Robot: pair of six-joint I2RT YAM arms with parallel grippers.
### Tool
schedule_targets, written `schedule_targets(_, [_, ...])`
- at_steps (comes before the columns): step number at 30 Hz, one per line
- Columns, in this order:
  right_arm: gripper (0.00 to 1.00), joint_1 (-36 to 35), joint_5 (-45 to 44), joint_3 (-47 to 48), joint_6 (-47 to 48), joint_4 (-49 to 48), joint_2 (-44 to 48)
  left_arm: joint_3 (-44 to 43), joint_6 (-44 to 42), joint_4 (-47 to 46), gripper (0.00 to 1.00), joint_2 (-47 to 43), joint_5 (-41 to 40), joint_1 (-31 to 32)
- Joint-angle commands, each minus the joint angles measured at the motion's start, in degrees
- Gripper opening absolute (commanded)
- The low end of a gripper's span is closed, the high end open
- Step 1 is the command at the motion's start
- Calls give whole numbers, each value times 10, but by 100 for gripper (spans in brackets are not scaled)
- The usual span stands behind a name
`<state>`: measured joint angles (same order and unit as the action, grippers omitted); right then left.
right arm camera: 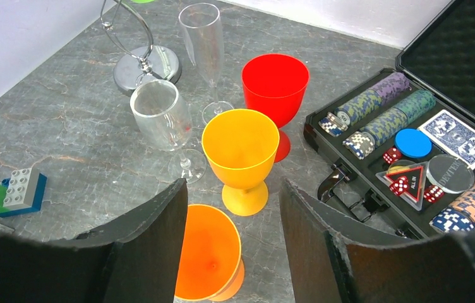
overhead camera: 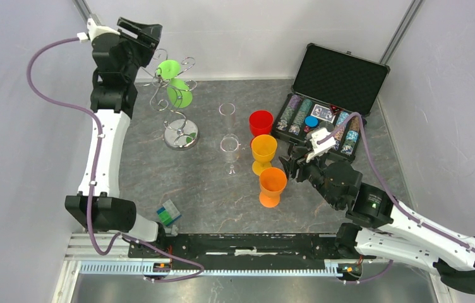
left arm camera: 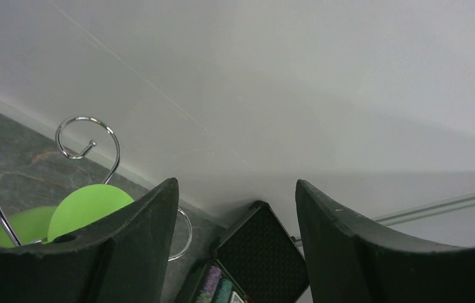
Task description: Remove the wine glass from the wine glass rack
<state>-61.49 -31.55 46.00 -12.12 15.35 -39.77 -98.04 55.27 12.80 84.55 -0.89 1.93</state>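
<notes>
**Left hand open at the rack, the green glass hanging**

I am watching the left hand (left arm camera: 235, 184) holding high at the far left corner, just beside the top of the wine glass rack (overhead camera: 181, 139). Its fingers are standing wide apart with nothing between them. Its wrist view is showing mostly wall, with a scroll arm and the green glass low at the left.

The green wine glass (overhead camera: 169, 69) is hanging bowl-down from an upper scroll, its bowl showing just below its foot. Hanging by the foot is keeping it off the counter (overhead camera: 210, 202), so I am judging that a glass has to slide out along its scroll rather than lift straight up. From overhead I cannot tell which scroll is carrying the foot.

The right hand (right arm camera: 234, 186) is waiting well apart from the rack, fingers parted and holding nothing, above the orange cup (right arm camera: 208, 252). It is close beside the row of cups.
</notes>
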Motion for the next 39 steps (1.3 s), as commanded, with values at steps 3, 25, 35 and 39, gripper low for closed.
schedule_targets(3, [61, -2, 11, 16, -2, -23, -15, -107, -127, 142, 78, 54, 52, -18])
schedule_targets(25, [62, -2, 25, 32, -11, -22, -54, -229, -206, 260, 46, 212, 302, -131])
schedule_targets(35, [62, -2, 30, 31, -9, -23, -59, -245, -246, 295, 54, 206, 377, -136])
schedule_targets(39, [62, -2, 35, 31, -10, -24, -60, -247, -243, 310, 50, 216, 392, -136])
